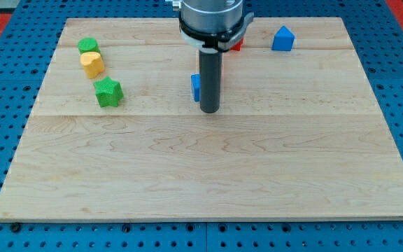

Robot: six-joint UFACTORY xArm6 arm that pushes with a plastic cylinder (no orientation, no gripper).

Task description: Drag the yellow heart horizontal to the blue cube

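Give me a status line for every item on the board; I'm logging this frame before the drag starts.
my tip: on the board, just right of the blue cube, far from the yellow heart.
yellow heart: at the view's left, between two green blocks, untouched.
blue cube: mostly hidden behind the rod.
green block: touching the heart's top.
green star: below the heart.
blue block: alone, top right.
red block: largely hidden.

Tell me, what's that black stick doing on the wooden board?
It is a robot arm's rod. My tip rests beside a blue block that the rod partly hides. The job is the yellow heart, far off at the view's left between a green block and a green star. The tip touches none of them.
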